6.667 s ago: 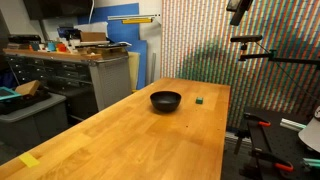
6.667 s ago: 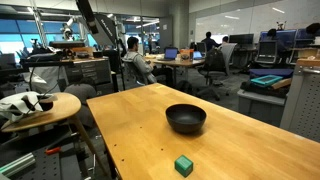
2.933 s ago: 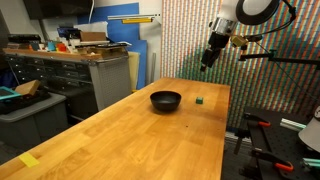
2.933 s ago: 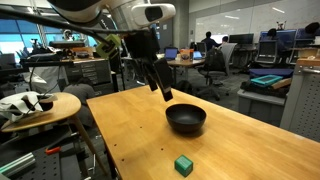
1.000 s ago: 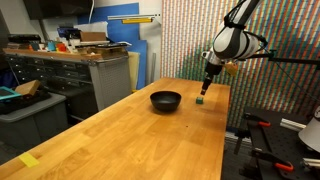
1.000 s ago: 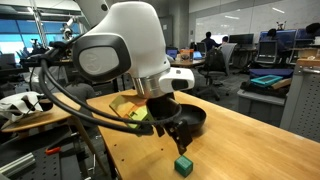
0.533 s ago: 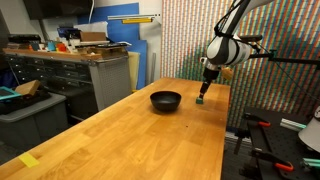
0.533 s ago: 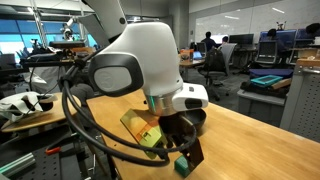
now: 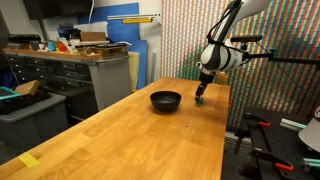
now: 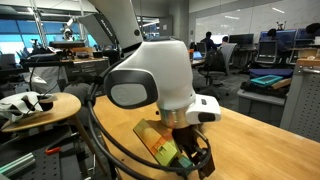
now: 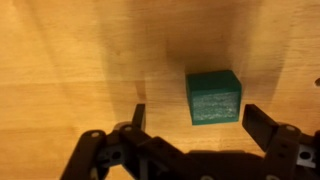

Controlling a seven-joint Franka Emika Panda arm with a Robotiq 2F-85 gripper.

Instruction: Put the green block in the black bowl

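Note:
The green block (image 11: 214, 97) is a small dark-green cube lying on the wooden table. In the wrist view it sits between and just ahead of my open gripper (image 11: 199, 116) fingers, nearer the right one. In an exterior view my gripper (image 9: 200, 98) hangs low over the table, right of the black bowl (image 9: 166, 100), and the block shows at its fingertips. In the other exterior view (image 10: 200, 165) the arm hides the bowl and part of the block.
A long wooden table (image 9: 130, 140) carries the bowl near its far end. A cabinet (image 9: 70, 75) with clutter stands beyond the table's side. A round side table (image 10: 40, 105) and office desks stand around.
My gripper has come down closer to the table over the green block. The arm now fills more of an exterior view and partly hides the block there.

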